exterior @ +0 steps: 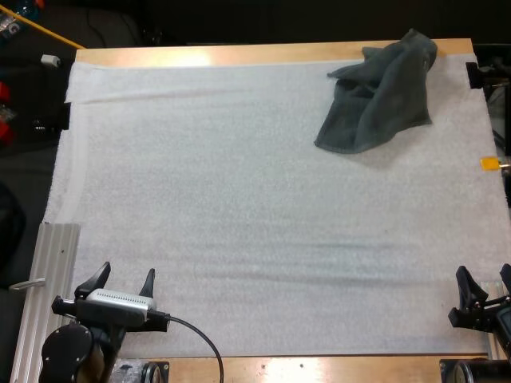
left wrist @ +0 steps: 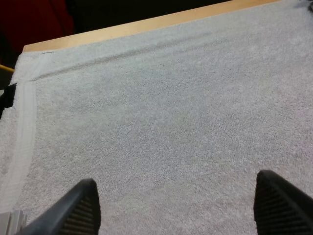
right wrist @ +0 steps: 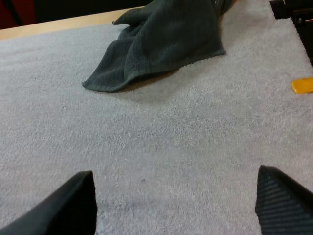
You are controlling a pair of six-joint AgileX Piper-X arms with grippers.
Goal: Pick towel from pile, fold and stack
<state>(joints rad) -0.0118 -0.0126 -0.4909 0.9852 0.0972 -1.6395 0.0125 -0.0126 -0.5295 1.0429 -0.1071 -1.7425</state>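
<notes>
Trouble, as I judge it, starts with where the towel (exterior: 377, 100) lies: at the far right corner of the white mat (exterior: 239, 207), with its far end lapping over the mat's edge onto the bare wood of the tabletop (exterior: 239, 54). A clumsy push from the near side could slide it farther toward that far edge and over it. It is also well apart from both of my pincers, so the reach is long, and a long reach leaves less room to correct the angle.

The second risk is the grasp itself. The towel is bunched, so closing on a raised ridge would likely catch several layers at once (and then it would not open flat for folding). Going too low brings a different fault: the mat is soft and napped too, and I could pinch it up along with the towel. A small black fitting (exterior: 473, 75) sits at the mat's right edge just beside the towel, and an approach from that side could knock it.

My left pincer (exterior: 128, 271) stands wide and empty over the mat's near left corner. My right pincer (exterior: 483, 273) is likewise spread wide with nothing in it, at the near right edge and facing the towel.

The towel is dark grey-green and crumpled, with a few long folds running along it. It is humped at its far end and flatter toward the near side, where one loose corner points toward the middle of the mat. That corner looks like the thinnest, cleanest place to take hold.
</notes>
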